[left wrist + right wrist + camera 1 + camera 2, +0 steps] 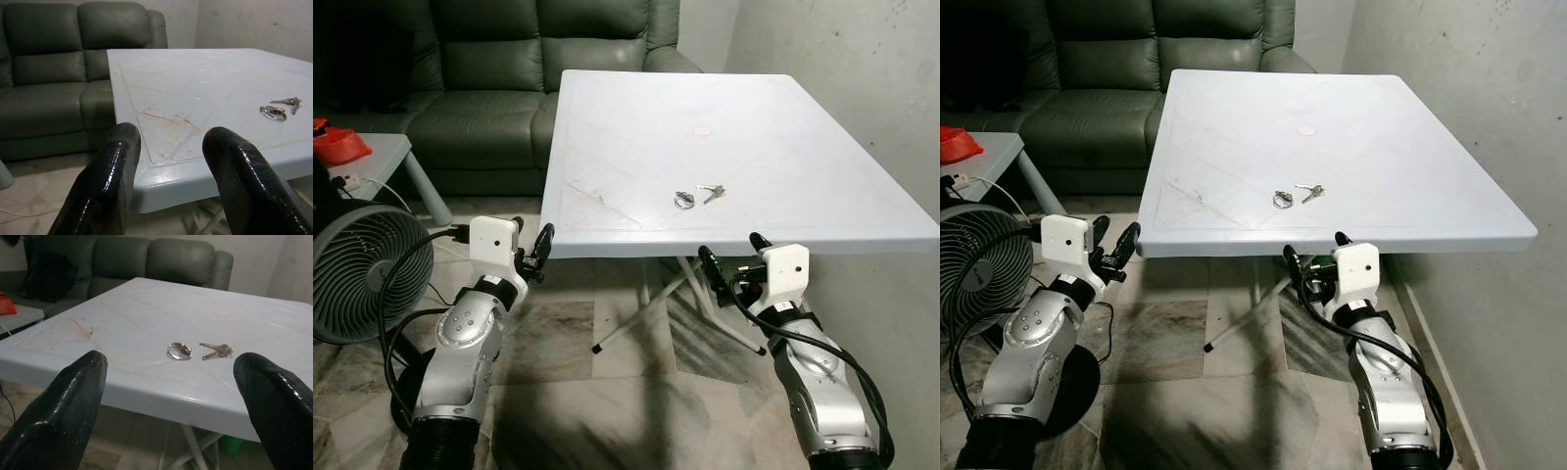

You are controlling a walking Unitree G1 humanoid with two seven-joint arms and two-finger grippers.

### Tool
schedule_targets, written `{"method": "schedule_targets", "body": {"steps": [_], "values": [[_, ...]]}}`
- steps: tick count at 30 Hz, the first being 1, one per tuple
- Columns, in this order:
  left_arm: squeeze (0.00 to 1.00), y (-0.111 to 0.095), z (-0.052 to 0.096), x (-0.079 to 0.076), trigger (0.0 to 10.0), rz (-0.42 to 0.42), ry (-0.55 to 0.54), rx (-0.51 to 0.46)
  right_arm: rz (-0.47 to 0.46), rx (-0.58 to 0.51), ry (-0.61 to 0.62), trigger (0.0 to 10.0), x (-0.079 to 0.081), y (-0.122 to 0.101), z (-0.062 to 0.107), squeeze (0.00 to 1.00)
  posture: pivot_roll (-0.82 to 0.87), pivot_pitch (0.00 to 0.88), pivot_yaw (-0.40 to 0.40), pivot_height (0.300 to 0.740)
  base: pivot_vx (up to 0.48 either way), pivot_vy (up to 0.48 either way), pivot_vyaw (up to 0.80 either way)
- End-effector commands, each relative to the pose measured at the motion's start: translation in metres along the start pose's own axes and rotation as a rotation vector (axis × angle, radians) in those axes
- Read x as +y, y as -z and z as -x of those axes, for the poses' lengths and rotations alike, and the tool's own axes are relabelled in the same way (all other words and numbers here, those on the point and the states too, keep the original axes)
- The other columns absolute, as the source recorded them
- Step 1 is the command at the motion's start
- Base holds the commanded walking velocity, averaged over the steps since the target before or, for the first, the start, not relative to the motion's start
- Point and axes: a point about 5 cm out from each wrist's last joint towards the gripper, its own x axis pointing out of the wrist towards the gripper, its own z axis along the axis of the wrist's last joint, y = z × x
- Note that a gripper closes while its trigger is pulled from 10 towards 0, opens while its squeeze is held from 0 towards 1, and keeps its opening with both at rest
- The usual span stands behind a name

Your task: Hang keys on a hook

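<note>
Both hands sit low at the near edge of the white plastic table (636, 117), and neither holds anything: my right hand (729, 253) is at the lower right of the head view with its fingers spread wide, and my left hand (532, 249) is at the lower left, fingers apart as well. I read this as a waiting stance before a reach, since the keys (711, 193) and their ring (683, 200) lie flat on the table a little in from the near edge, right of centre, framed between the right hand's fingers (63, 416) in its wrist view. That hand is the nearer one, so I would lift it over the rim and come down on the keys. Room above the table is open, but the bare wall (862, 78) runs close along the right side. A fan (362, 269) stands at the left by my left arm, a dark green sofa (480, 88) behind. I can see no hook.
</note>
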Motion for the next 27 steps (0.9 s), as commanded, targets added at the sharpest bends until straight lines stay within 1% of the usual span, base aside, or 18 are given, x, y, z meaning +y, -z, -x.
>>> {"method": "schedule_targets", "body": {"steps": [1, 5, 7, 15, 27], "values": [[0.00, -0.0057, 0.0002, 0.0012, 10.0, -0.009, 0.004, -0.017, 0.000, 0.002, 0.002, 10.0, -0.0012, -0.0015, 0.0003, 0.00, -0.06, 0.000, -0.013, 0.740, 0.000, 0.000, 0.00], [0.00, -0.0088, 0.0010, 0.0000, 10.0, 0.014, 0.009, -0.041, 0.000, -0.001, -0.002, 10.0, 0.0002, -0.0024, -0.0003, 0.00, -0.06, 0.000, -0.015, 0.740, 0.000, 0.000, 0.00], [0.00, -0.0098, 0.0015, -0.0005, 10.0, 0.008, 0.013, -0.049, -0.001, -0.002, -0.003, 10.0, 0.0004, -0.0026, -0.0002, 0.00, -0.06, 0.000, -0.014, 0.740, 0.000, 0.000, 0.00], [0.00, -0.0084, 0.0014, 0.0008, 10.0, 0.032, 0.008, -0.030, 0.000, -0.005, -0.007, 10.0, -0.0001, -0.0036, -0.0011, 0.00, -0.06, 0.000, -0.017, 0.740, 0.000, 0.000, 0.00], [0.00, -0.0082, 0.0022, 0.0010, 10.0, 0.047, 0.011, -0.026, 0.000, -0.007, -0.012, 10.0, 0.0011, -0.0048, -0.0014, 0.00, -0.06, 0.000, -0.020, 0.740, 0.000, 0.000, 0.00]]}}
